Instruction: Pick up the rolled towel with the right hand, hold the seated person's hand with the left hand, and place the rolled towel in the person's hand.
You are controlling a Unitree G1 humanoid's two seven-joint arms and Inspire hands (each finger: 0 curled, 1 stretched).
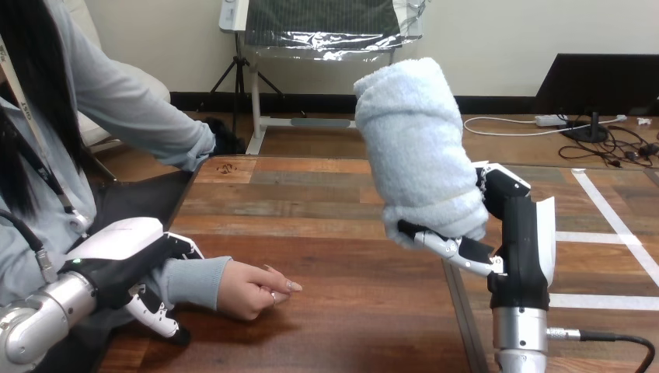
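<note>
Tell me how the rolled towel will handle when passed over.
Probably soft and squashy: the rolled towel bulges where the right hand grips its lower end. Likely light, since it stands tilted above that low grip without drooping. Its fuzzy surface should resist slipping.

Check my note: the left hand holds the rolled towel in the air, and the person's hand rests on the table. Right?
No: the head view shows the right hand, not the left, holding the rolled towel in the air. The person's hand does rest on the table.
</note>
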